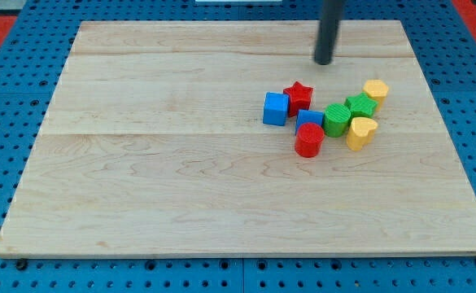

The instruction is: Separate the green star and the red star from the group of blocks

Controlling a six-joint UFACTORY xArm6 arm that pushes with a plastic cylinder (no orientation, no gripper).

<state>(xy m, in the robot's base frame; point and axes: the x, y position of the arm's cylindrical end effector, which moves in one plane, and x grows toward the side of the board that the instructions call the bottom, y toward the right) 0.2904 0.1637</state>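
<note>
tip [325, 61]: bare rod end, no jaws, holding nothing, touching no block, hanging toward view's top-right of red star
red star [299, 95]: sitting at cluster's top-left edge, touching blue cube
blue cube [276, 108]: lying just left of red star
blue block [308, 119]: sitting just below red star, shape unclear
red cylinder [308, 140]: lying below red star, past blue block
green star [360, 105]: sitting right of red star, between yellow blocks
green cylinder [336, 120]: lying lower-right of red star, touching green star
yellow blocks: one [375, 89] farthest right of red star, other [361, 133] lower-right
board [164, 179]: wooden, carrying all blocks
</note>
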